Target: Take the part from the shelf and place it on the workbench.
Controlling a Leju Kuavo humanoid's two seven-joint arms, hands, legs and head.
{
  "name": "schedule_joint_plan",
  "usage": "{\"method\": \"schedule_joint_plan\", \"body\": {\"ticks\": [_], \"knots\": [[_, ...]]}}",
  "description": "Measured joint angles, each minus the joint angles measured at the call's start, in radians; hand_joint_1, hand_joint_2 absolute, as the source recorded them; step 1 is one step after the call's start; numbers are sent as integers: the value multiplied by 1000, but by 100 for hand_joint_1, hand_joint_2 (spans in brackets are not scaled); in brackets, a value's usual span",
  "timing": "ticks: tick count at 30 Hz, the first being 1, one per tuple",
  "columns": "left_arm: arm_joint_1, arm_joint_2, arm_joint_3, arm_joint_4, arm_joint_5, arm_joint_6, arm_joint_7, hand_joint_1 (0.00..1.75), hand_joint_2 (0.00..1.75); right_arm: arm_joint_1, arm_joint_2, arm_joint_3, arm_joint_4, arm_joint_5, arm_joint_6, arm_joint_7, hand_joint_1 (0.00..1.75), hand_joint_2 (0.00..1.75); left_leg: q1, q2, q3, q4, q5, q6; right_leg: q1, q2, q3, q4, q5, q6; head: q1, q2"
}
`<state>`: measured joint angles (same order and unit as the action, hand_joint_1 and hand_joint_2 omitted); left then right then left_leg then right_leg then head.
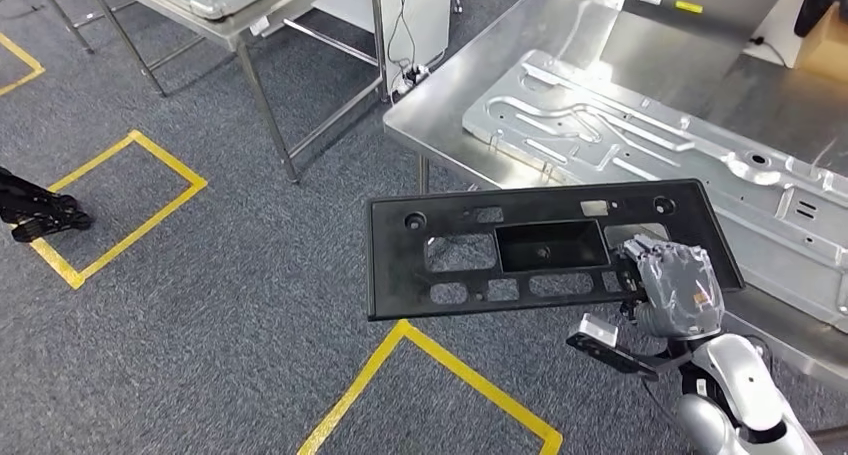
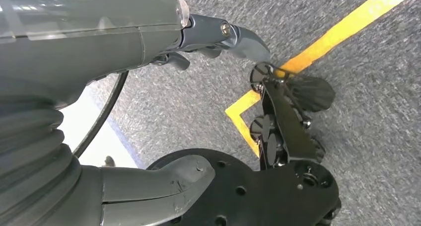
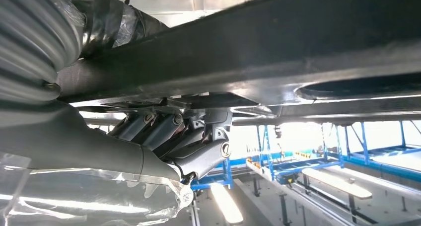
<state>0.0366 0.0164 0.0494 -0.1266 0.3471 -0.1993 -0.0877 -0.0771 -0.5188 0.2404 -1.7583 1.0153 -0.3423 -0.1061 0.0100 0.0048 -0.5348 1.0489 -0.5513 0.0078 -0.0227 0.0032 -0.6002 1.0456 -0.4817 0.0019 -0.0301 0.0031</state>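
The right hand (image 1: 672,287) grips the black part (image 1: 540,247) by its right end, holding it flat with its long side running left to right, just in front of the shiny bench (image 1: 600,35) ahead.

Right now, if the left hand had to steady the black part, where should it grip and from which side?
Probably the free left short edge of the black part, approached from the robot's left. The right hand holds the opposite end, and the flat panel's long span overhangs the floor unsupported.
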Motion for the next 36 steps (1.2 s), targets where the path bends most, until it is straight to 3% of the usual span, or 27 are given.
{"method": "schedule_joint_plan", "body": {"ticks": [1, 3, 4, 5, 6, 7, 9, 10, 12, 15, 17, 19, 20, 21, 23, 25, 29, 31, 34, 35, 36], "knots": [[0, 0, -1, 0, 0, 0, 0, 0, 175, -1, 0, 0, 0, 0, 0, 0, 175, 175, 1, 0, -21, 45, -22, -3, 0, -1, 6, -3, -2, -7, 0, 0], [0, 0, -1, 0, 1, -1, 0, 0, 175, -1, 0, 0, 0, -3, 1, 0, 175, 175, 2, -1, -95, 178, -71, -6, 4, -2, 15, -4, -10, -18, -1, 0], [1, 0, -2, 0, 1, -1, 0, 0, 175, -1, 0, 0, 0, -4, 1, 0, 175, 175, 2, -1, -132, 235, -83, -6, 7, -2, 20, -4, -14, -21, -1, 0], [1, 0, -2, 0, 2, -1, 0, 0, 175, -1, 0, 0, 0, -6, 2, 0, 175, 175, 2, -1, -155, 261, -77, -5, 9, -2, 26, -4, -19, -22, -1, 0], [2, 0, -2, 0, 2, -1, 1, 0, 175, 0, 0, 0, 0, -9, 3, 0, 175, 175, 1, -1, -159, 248, -49, -1, 11, 0, 33, -4, -25, -22, -1, 0], [2, 0, -2, 0, 3, -1, 2, 0, 175, 0, 0, 0, 0, -11, 3, 0, 175, 175, 0, -1, -146, 198, -5, 5, 12, 1, 42, -4, -31, -22, 0, 0], [5, 1, -2, 0, 5, 0, 3, 0, 175, -1, 0, 0, 0, -14, 3, 0, 175, 175, -6, -4, -97, 73, 69, 19, 15, 4, 57, -3, -43, -17, 0, 0], [5, 2, -3, 0, 6, 0, 3, 0, 175, -1, 0, -1, 0, -15, 3, 0, 175, 175, -9, -5, -79, 31, 84, 24, 16, 5, 59, -3, -47, -13, 0, 0], [4, 3, -3, 0, 7, 1, 4, 0, 175, -1, 0, -1, 0, -15, 3, 0, 175, 175, -14, -7, -68, 4, 81, 28, 16, 7, 59, -5, -49, -3, -1, 0], [3, 3, -3, -1, 9, 2, 3, 0, 175, -1, -2, -3, -1, -16, 3, 0, 175, 175, -7, -6, -53, -23, 83, 38, 16, 5, 56, 7, -64, 11, 0, 0], [4, 3, -4, -1, 9, 1, 4, 0, 175, 0, -4, -5, -2, -16, 3, -1, 175, 175, -2, -4, -39, -38, 83, 47, 12, 4, 11, 97, -108, 18, 2, 0], [4, 3, -4, -1, 9, 1, 5, 0, 175, 3, -5, -6, -1, -16, 3, -1, 175, 175, -2, -3, -32, -39, 77, 51, 7, 3, -65, 221, -149, 26, 2, 0], [4, 3, -4, -1, 9, 2, 6, 0, 175, 7, -5, -6, -1, -17, 3, -1, 175, 175, -2, -3, -27, -38, 72, 51, 3, 3, -92, 255, -147, 30, 2, 0], [4, 3, -4, -1, 9, 2, 8, 0, 175, 9, -5, -8, -1, -17, 3, -1, 175, 175, -1, -4, -21, -38, 67, 49, -1, 2, -100, 251, -123, 34, 2, 0], [4, 2, -4, -1, 11, 2, 10, 0, 175, 11, -6, -13, -1, -19, 4, -1, 175, 175, 1, -5, -5, -34, 52, 41, -8, -2, -63, 140, -36, 40, 2, 0], [5, 2, -4, -1, 12, 1, 13, 0, 175, 11, -9, -23, 1, -24, 5, 0, 175, 175, 0, -6, 5, -28, 38, 28, -6, -5, -17, 34, 13, 38, 2, 0], [4, 2, -6, -1, 10, -1, 10, 0, 175, 18, -23, -52, 4, -29, 8, 8, 175, 175, -2, -6, 10, -27, 26, 7, -2, -2, -3, 3, 4, 16, 1, 0], [5, 1, -7, -1, 9, -2, 7, 0, 175, 21, -29, -67, 4, -29, 8, 10, 175, 175, 0, -5, -5, 16, -1, -1, -6, -3, 9, -6, 1, 1, 1, 0], [7, 0, -7, -1, 9, -2, 2, 0, 175, 26, -33, -80, 6, -30, 7, 10, 175, 175, 2, -6, -111, 207, -74, -8, -3, -4, 23, -9, -8, -13, 0, 0], [8, 0, -7, -1, 9, -2, 1, 0, 175, 30, -33, -82, 8, -29, 7, 10, 175, 175, 2, -5, -143, 253, -79, -8, -1, -3, 27, -9, -12, -15, 0, 0], [8, 0, -8, -1, 9, -2, 0, 0, 175, 33, -33, -84, 9, -29, 7, 10, 175, 175, 2, -5, -158, 263, -63, -6, 1, -3, 32, -9, -16, -15, 0, 0]]}}
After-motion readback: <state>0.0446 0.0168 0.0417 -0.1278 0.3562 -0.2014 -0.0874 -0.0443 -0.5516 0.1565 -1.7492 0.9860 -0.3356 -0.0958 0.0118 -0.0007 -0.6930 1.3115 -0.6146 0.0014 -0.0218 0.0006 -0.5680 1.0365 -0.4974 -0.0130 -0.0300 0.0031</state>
